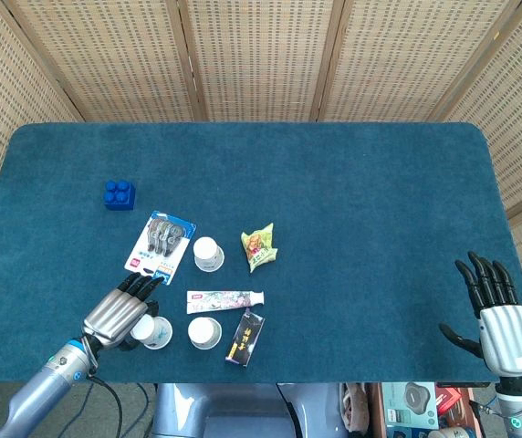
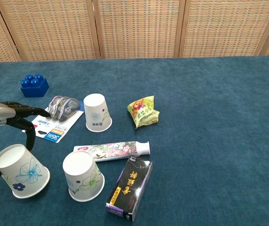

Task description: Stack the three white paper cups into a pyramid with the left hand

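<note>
Both views were bright and evenly lit, with only soft, faint shadows beside the objects. Focus was sharp throughout, and no glare or blur showed.
</note>
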Motion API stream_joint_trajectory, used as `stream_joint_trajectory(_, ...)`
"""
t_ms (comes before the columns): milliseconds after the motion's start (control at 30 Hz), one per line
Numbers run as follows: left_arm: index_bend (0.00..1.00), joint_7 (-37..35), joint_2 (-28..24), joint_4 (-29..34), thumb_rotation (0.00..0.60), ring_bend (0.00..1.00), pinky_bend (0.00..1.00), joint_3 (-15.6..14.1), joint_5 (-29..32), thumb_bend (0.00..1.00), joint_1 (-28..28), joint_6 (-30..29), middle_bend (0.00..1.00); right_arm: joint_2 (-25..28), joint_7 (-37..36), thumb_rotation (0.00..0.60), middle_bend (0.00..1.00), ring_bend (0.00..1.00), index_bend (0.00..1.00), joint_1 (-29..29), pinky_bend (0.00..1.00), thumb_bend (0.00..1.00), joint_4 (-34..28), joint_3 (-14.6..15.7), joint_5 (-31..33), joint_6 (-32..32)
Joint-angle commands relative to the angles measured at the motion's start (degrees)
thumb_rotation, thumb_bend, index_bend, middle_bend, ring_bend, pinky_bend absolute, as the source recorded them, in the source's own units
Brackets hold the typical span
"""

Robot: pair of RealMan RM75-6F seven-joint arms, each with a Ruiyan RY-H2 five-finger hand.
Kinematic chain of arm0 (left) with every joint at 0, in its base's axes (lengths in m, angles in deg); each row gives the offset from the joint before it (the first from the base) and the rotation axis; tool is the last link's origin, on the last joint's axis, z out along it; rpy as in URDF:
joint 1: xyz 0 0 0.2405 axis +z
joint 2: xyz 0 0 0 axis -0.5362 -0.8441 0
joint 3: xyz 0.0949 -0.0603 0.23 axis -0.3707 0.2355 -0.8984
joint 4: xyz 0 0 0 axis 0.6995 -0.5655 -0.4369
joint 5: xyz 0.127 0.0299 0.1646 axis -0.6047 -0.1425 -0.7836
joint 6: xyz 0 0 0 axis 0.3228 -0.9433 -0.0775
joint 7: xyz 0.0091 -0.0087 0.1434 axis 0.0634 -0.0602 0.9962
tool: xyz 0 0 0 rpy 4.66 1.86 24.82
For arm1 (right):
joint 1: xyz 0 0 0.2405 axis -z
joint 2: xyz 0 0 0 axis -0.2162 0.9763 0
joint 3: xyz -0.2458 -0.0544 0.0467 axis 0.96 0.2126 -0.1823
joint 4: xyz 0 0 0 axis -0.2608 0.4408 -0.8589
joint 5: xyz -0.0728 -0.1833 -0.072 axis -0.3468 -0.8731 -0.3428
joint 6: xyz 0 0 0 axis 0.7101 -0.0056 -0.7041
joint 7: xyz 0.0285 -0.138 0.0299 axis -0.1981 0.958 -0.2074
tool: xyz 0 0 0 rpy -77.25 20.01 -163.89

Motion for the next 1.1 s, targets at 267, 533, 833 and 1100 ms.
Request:
stream_joint_trajectory(267,0.4,3.02,5.14,-1.94,0.6,0.0,0.0,1.04,2.88,0.24,-0.05,-2.12,0.0,0.01,0.25,0.6,0.0,0.0,0.0,0.07,0.0,0.1,-0.05,0.04,-0.27,0.19)
stream_joint_trajectory(533,0.4,3.58,7.16,-1.27,0.6,0.0,0.0,1.95,4.34,0.24,-0.46,-2.85,0.0,-0.06,0.58,0.6,0.0,0.0,0.0,0.06,0.0,0.1,-0.13,0.1,-0.38,0.12)
stream_joint_trajectory(833,0.4,5.23,8.21,-0.46,0.6,0.0,0.0,1.84,5.22,0.24,-1.06,-3.48,0.0,0.05,0.48,0.6,0.0,0.0,0.0,0.13,0.0,0.1,-0.21,0.02,-0.28,0.23)
stream_joint_trajectory(1100,0.21,5.73,7.98,0.03,0.6,0.0,0.0,1.77,6.24,0.24,-1.45,-3.75,0.0,0.09,0.45,0.6,0.0,0.0,0.0,0.18,0.0,0.1,-0.25,-0.02,-0.44,0.46)
